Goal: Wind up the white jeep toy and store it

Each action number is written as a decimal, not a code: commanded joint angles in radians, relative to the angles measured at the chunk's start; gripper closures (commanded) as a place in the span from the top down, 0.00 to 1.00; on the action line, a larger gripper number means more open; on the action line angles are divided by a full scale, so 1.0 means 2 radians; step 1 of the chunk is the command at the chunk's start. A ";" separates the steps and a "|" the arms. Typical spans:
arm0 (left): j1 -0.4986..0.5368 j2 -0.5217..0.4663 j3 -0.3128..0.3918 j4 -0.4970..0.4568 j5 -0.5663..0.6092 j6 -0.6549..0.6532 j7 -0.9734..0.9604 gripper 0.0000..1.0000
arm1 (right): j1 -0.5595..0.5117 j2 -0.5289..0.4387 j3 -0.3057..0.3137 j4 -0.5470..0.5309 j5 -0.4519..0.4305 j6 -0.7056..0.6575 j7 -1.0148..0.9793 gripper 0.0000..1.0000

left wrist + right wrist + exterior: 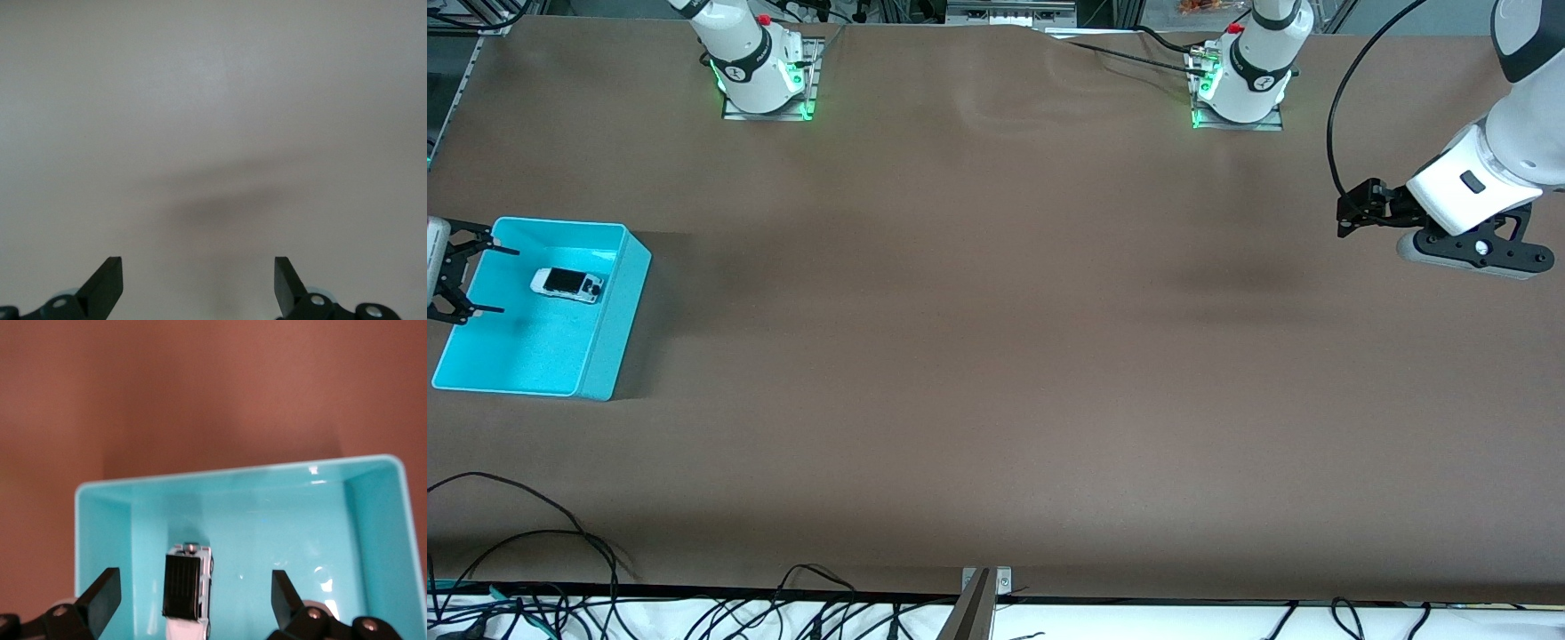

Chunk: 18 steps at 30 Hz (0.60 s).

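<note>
The white jeep toy [567,284] with its black roof lies on the floor of the turquoise bin [618,329] at the right arm's end of the table. It also shows in the right wrist view [189,587], inside the bin [373,520]. My right gripper [482,280] is open and empty over the bin's outer end, apart from the jeep. In its wrist view [193,600] the fingers stand wide on either side of the jeep, above it. My left gripper [1344,213] is open and empty in the air over the left arm's end of the table; its wrist view [198,283] shows only bare table.
The brown table [996,356] spreads between the two arms. Both arm bases [765,71] stand along its edge away from the front camera. Black cables [560,569] lie along the edge nearest that camera.
</note>
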 commanded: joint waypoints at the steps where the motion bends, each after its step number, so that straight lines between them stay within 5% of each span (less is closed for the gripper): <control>1: 0.000 0.001 0.003 0.015 -0.008 -0.011 0.000 1.00 | 0.029 -0.024 -0.001 0.025 -0.001 -0.034 0.114 1.00; 18: 0.000 0.001 0.002 0.015 -0.008 -0.015 0.001 1.00 | 0.133 -0.064 0.004 0.101 -0.042 -0.107 0.600 1.00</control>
